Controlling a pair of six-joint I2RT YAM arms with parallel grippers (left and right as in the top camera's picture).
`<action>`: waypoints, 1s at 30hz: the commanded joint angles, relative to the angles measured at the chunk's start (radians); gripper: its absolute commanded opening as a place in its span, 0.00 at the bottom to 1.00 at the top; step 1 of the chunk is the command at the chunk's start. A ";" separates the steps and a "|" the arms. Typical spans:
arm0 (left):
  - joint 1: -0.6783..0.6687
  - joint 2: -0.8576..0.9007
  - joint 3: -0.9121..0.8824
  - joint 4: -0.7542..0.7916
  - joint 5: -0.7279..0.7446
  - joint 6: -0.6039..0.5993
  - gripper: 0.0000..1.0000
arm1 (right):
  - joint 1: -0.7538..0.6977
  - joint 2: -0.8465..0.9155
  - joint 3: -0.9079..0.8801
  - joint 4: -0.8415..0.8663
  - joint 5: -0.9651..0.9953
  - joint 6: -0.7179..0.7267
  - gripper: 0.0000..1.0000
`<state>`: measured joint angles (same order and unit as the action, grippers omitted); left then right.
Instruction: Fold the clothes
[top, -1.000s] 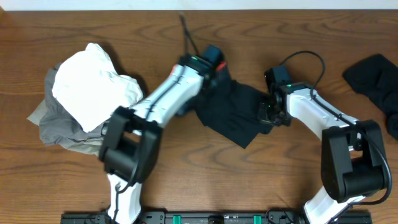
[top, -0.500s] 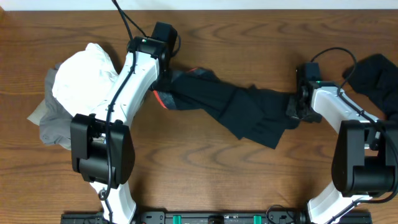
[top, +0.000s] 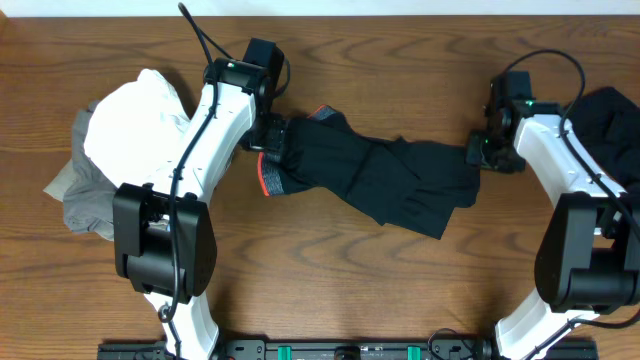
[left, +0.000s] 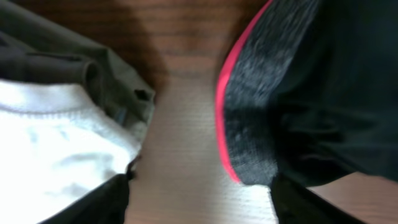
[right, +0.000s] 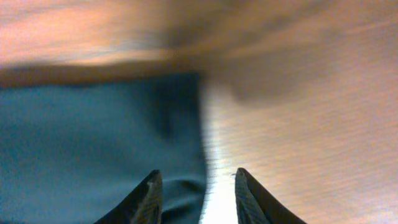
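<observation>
The clothes in play are black trousers (top: 380, 180), lying stretched across the middle of the table. Their grey waistband (top: 268, 180) with its red edge is at the left end. My left gripper (top: 268, 140) hangs just above that waistband and is open. In the left wrist view the waistband (left: 249, 112) lies ahead and to the right, with bare wood between my fingers (left: 93, 205). My right gripper (top: 478, 155) is at the trousers' right end, also open. The right wrist view has the dark cloth edge (right: 180, 137) running between the fingertips (right: 150, 190), with wood on the right.
A white garment (top: 140, 135) lies on a grey one (top: 85, 205) at the left, close to my left arm. Both appear in the left wrist view, the white garment (left: 50, 143) below the grey one (left: 118, 74). Another black garment (top: 610, 125) sits at the far right edge.
The arms pulled apart and drew the bunched trousers out long. Both grippers then opened. The waistband has dropped flat onto the table, and the right end lies loose.
</observation>
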<state>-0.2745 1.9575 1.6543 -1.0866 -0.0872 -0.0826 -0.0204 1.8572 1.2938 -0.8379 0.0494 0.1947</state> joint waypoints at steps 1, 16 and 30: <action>0.010 -0.035 0.015 0.016 0.087 0.038 0.80 | -0.002 -0.054 0.032 -0.018 -0.332 -0.084 0.42; 0.010 0.063 -0.035 0.142 0.409 0.086 0.87 | 0.282 -0.022 -0.163 0.200 -0.411 0.038 0.45; 0.011 -0.045 -0.034 0.033 0.365 0.089 0.83 | 0.158 -0.027 -0.322 0.093 0.073 0.196 0.33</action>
<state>-0.2691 1.9942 1.6245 -1.0386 0.3065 -0.0021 0.2111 1.7897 1.0180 -0.7189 -0.0746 0.3523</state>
